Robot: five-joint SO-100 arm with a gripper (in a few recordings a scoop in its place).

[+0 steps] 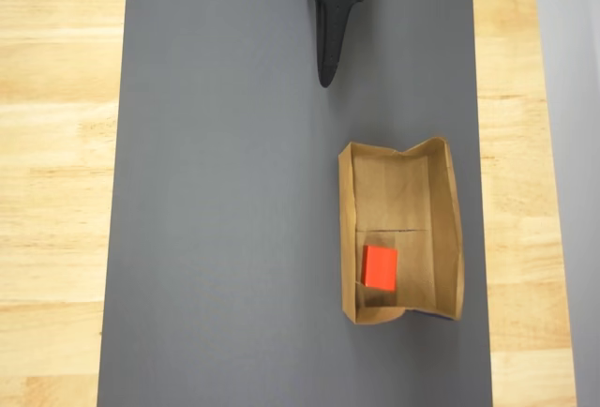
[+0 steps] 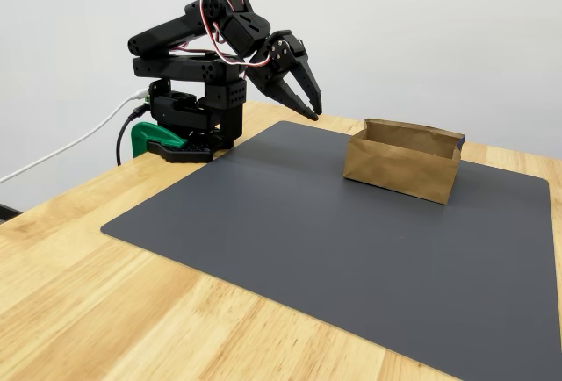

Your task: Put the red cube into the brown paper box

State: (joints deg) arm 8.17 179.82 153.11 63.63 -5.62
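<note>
overhead view looks straight into the brown paper box (image 1: 441,229): red cube (image 1: 380,267) sits on the box floor, in the half below the fold line, near the left wall. fixed view sees the brown paper box (image 2: 402,168) from the side only, walls hide the inside. the box stands on the dark grey mat (image 1: 234,219), toward its right side in the overhead view. fixed view shows what the overhead crops: the whole black arm (image 2: 198,65) folded back over its base, green clamp (image 2: 149,138) gripping the edge of the wooden counter (image 2: 105,311), red and white wires on top. tool (image 2: 307,100) hangs in the air over the mat's far edge, well apart from the box, holding nothing, touching nothing. fingers look together at the tips, slim gap higher up. overhead shows the tool (image 1: 326,74) as one dark tapered shape at the top edge.
</note>
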